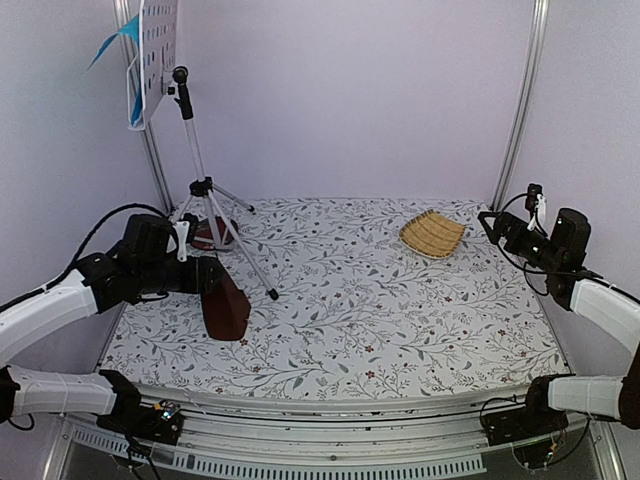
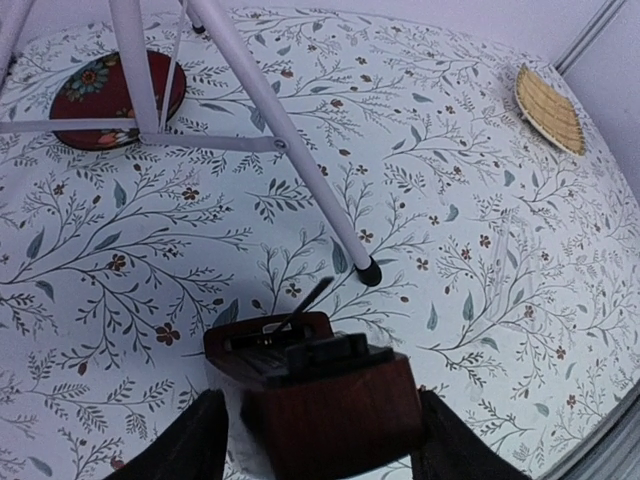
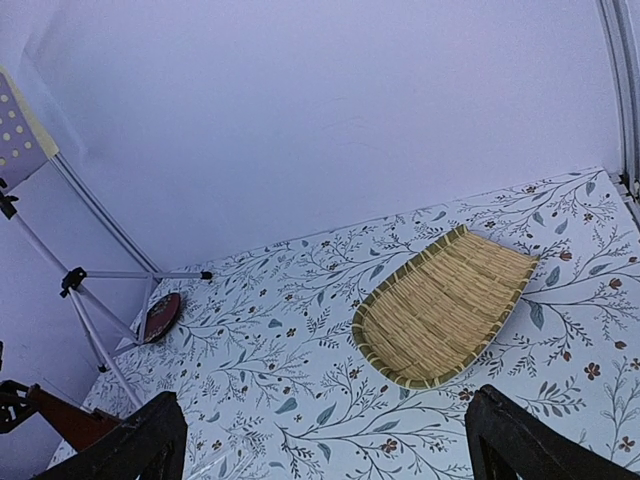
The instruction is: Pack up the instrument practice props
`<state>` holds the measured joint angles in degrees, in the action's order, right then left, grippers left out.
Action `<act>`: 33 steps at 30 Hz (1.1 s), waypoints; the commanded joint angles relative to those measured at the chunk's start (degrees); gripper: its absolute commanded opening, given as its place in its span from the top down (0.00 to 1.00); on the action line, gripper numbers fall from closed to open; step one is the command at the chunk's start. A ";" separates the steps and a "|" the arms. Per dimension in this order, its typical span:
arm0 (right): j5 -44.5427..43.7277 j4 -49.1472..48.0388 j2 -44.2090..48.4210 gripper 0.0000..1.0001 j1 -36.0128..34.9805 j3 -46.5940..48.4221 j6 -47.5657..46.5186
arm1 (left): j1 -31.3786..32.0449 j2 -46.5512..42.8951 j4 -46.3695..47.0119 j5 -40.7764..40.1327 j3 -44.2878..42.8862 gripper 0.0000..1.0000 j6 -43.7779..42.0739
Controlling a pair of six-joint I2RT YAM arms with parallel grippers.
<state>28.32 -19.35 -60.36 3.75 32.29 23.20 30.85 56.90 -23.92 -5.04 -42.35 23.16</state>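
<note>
**Item:** metronome [image 2: 325, 395], dark brown wood, pyramid form.

**Location:** on the floral desk [image 1: 400, 320], about 8 o'clock in the overhead view. It stands at 5 o'clock from the music stand [image 1: 200, 190], just beside the stand's near foot.

**Handling (judged):**
- Rigid and moderately heavy.
- The smooth tapered sides are likely to slide out of a pinch.
- The thin pendulum rod looks fragile.
- Best taken on two opposite flat faces, low on the body and clear of the rod.

**Left end effector** [image 2: 322, 445]: jaws partly drawn in, one finger at 3 o'clock and one at 9 o'clock of the metronome's upper body. I cannot tell whether the pads already bear on the wood.

**Right end effector** [image 3: 322, 430]: jaws wide, holding nothing, raised at the desk's 3 o'clock edge. The woven tray [image 3: 440, 305] lies just ahead of it, well apart from the metronome.
</note>
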 commanded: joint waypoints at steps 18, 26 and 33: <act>1.34 -1.37 0.33 0.01 -0.23 -0.08 -0.18 | 0.97 2.37 3.80 -2.28 1.04 0.60 -2.29; 2.08 -1.38 0.83 0.01 -0.34 0.00 -0.45 | 2.82 1.32 4.47 6.71 0.46 0.72 -8.72; 3.12 -1.32 1.25 0.01 -0.57 0.14 -1.02 | 10.00 6.17 3.45 8.27 -2.45 0.75 -13.29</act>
<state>29.98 -19.44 -60.31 3.64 32.29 23.09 36.91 60.27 -19.75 -0.82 -43.03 13.50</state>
